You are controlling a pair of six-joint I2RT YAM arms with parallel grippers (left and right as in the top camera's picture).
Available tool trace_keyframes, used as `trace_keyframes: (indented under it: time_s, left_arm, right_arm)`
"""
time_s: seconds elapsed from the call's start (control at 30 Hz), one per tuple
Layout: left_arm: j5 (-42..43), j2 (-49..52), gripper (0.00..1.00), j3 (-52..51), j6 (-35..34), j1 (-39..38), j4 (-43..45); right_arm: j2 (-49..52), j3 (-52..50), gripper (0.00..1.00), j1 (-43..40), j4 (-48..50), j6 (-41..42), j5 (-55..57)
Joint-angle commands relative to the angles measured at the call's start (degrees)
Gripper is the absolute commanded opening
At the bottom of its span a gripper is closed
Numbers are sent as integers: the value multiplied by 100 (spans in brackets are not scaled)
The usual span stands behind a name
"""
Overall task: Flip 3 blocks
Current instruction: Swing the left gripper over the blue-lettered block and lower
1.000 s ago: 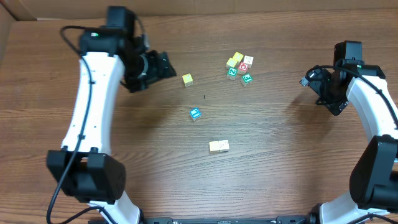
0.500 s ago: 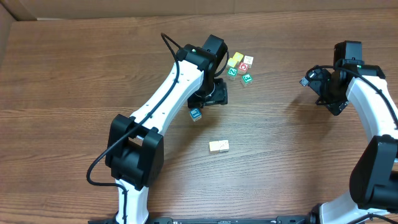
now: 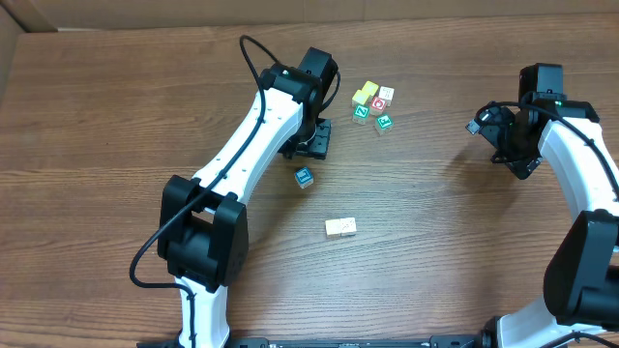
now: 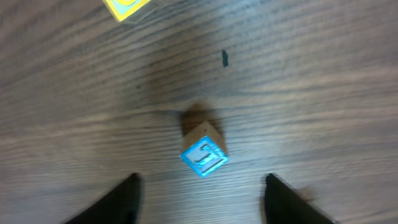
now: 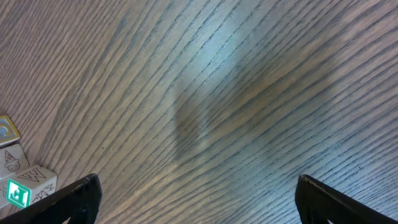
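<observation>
While wood-grain table (image 3: 435, 251) bears blue-framed block (image 4: 204, 155), left hand (image 4: 202, 183) half-open near it; right hand (image 5: 198, 183) wide; cardboard (image 3: 19, 14) beyond, perhaps.

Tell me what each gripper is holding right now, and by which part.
Nothing is held. The left gripper is open, its fingers clear of the blue-framed block lying on the table; the right gripper is open too.
</observation>
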Motion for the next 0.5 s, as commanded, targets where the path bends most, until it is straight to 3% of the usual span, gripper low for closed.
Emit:
trace_keyframes:
  time_s: [0.0,0.2,0.47]
  left_arm:
    - [-192,9,41,7,1364,68,-70]
    - [-170,9,30,7,1797,76,-181]
    - [304,9,49,-223,1867,81,-144]
  right_arm:
    - [-35,55,100,4,15,-39,33]
    - [-37,55,100,4,17,-39,33]
    - [-37,55,100,4,15,-39,33]
